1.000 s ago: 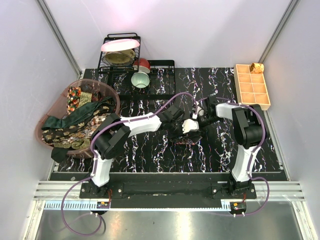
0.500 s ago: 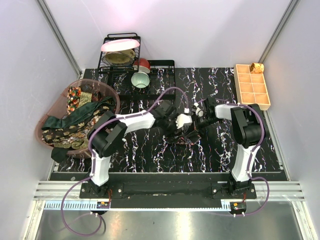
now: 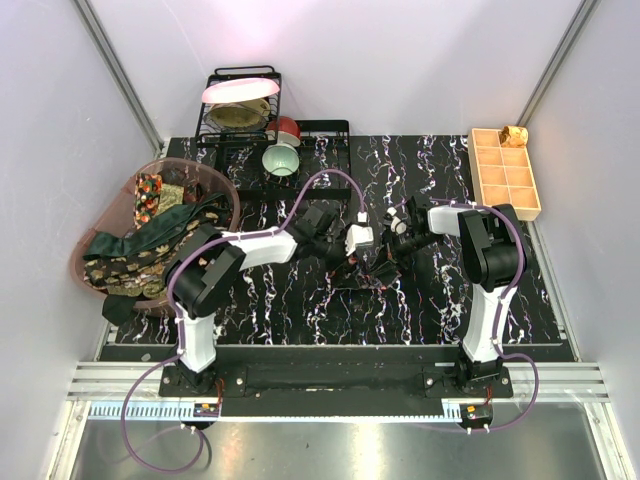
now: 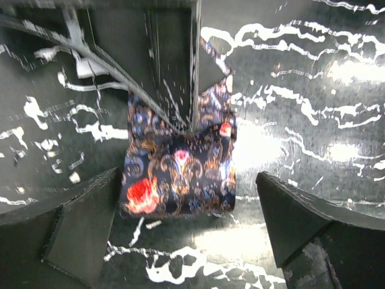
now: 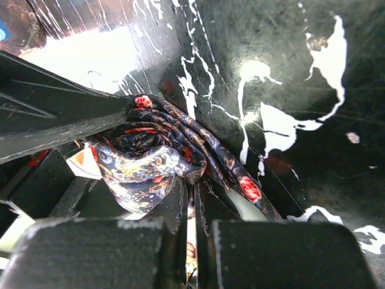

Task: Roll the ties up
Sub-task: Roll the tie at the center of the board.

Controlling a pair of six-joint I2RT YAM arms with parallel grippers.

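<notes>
The black marbled desk lies under both tools. Well off to the left of the left tool a round basket holds a heap of ties, green and brown-gold, some spilling over its rim. Beyond the left tool, at the far edge, stands a wire dish rack. Far to the right of the right tool, and beyond it, sits a tan gridded tray.

The two tools meet mid-desk, tips facing. The left tool gapes wide, its fingers standing either side of a dark tie with red dots, gripping nothing. That tie lies bunched in folds on the desk. The right tool is pinched tight on the tie's far edge, fabric caught between its fingers.
</notes>
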